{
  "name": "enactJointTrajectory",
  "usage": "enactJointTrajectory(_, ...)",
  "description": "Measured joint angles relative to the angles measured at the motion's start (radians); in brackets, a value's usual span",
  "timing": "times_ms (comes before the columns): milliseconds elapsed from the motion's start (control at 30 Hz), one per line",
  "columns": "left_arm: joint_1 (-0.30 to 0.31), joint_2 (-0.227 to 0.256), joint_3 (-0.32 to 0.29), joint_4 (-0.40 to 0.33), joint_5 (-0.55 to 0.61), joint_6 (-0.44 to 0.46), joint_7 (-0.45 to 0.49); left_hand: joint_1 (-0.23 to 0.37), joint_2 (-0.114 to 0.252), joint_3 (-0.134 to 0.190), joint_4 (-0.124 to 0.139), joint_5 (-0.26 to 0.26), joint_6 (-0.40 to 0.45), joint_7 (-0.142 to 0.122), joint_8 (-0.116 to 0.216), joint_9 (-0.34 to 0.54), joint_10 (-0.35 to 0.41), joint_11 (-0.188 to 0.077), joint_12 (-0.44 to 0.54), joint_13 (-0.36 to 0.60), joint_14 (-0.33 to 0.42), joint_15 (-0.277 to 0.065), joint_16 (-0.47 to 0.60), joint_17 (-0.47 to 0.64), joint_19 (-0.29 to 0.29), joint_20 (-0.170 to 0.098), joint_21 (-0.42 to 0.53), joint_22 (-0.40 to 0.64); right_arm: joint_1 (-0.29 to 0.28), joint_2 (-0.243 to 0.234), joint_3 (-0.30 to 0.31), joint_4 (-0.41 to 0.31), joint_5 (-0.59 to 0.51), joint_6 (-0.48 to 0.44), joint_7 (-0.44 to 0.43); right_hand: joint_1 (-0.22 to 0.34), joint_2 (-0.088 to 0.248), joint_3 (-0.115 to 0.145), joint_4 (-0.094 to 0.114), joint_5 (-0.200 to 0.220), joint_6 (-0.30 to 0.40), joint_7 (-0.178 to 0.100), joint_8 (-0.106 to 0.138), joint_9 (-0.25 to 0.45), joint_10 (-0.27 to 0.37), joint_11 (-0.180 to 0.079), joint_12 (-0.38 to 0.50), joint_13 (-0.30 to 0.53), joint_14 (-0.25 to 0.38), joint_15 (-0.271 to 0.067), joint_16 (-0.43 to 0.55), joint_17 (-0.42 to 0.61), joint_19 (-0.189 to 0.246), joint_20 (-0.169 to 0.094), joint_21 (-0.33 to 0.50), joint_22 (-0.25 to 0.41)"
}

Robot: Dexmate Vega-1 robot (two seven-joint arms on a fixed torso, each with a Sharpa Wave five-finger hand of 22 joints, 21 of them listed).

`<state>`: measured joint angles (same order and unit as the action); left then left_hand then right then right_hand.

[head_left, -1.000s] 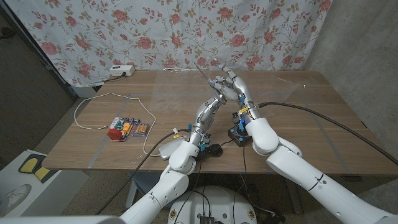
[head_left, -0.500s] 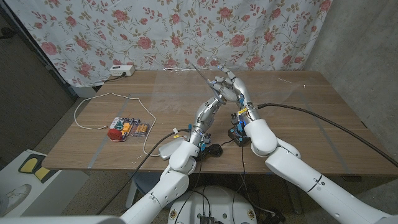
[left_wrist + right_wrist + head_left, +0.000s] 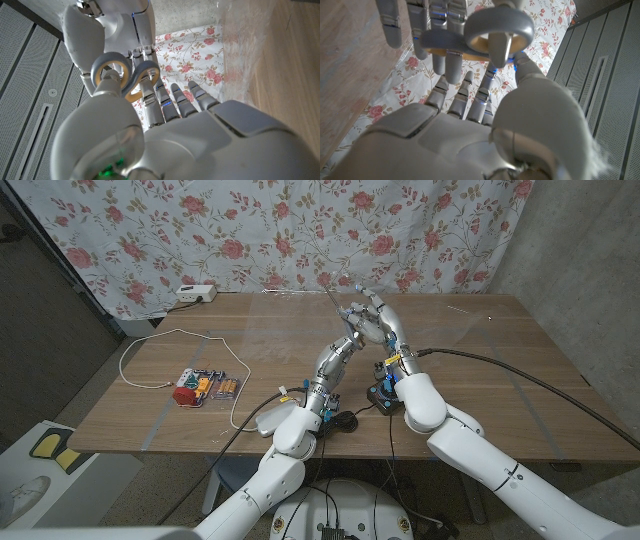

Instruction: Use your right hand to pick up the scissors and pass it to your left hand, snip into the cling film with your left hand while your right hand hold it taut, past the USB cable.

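Observation:
Both hands meet in the air over the middle of the table. The scissors [image 3: 338, 303] stand between them, thin blades pointing up and to the left. Their grey loops [image 3: 126, 74] have a yellowish inner rim. My left hand [image 3: 348, 332] reaches up from below, and its thumb presses into one loop. My right hand [image 3: 380, 320] holds the scissors from the other side, its thumb at the loop [image 3: 495, 27]. The cling film [image 3: 270, 310] lies as a faint glossy sheet on the far part of the table. The white USB cable [image 3: 165, 334] curves over the left side.
A white power strip [image 3: 195, 293] sits at the back left by the flowered curtain. A pack of batteries [image 3: 205, 386] lies near the cable's end. A black and blue object [image 3: 384, 396] and a pale flat piece [image 3: 262, 418] sit by the front edge.
Both hands, still joined at the scissors, have barely moved. The blade tip has shifted.

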<state>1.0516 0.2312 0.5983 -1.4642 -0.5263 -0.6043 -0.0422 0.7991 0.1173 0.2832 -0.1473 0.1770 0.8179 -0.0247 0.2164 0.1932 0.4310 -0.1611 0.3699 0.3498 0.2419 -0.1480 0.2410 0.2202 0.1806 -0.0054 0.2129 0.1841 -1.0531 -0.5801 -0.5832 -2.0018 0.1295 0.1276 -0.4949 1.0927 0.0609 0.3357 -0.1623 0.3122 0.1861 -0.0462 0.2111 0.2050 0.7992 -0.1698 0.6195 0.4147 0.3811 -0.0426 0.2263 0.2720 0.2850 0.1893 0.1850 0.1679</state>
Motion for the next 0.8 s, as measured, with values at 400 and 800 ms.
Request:
enactJointTrajectory(400, 0.001, -0.002, -0.001, 0.003, -0.009, -0.003, -0.003, 0.002, 0.013, 0.0, 0.0, 0.0, 0.012, -0.001, 0.0, -0.002, -0.017, -0.011, 0.014, 0.033, 0.012, 0.001, 0.026, 0.024, 0.0, 0.008, 0.0, 0.005, -0.004, 0.005, 0.001, 0.007, 0.003, 0.007, -0.004, 0.0, 0.0, 0.008, 0.008, -0.001, 0.004, -0.004, 0.0, 0.0, 0.0, 0.0, 0.0, 0.001, 0.0, 0.0, -0.006, -0.003, 0.0, 0.0, 0.0, 0.0)
enactJointTrajectory(800, -0.002, -0.003, -0.001, 0.011, -0.017, -0.004, -0.013, 0.016, 0.0, -0.005, -0.005, 0.0, 0.029, -0.026, 0.0, -0.003, 0.039, -0.002, 0.027, 0.038, 0.021, -0.004, 0.034, 0.029, 0.005, 0.005, 0.006, 0.005, -0.001, 0.009, -0.005, 0.013, 0.005, 0.011, 0.001, 0.001, -0.002, 0.012, 0.004, 0.007, 0.007, -0.007, 0.0, 0.0, 0.0, 0.0, -0.002, -0.001, 0.0, 0.0, -0.006, -0.003, 0.0, 0.0, 0.0, 0.0)
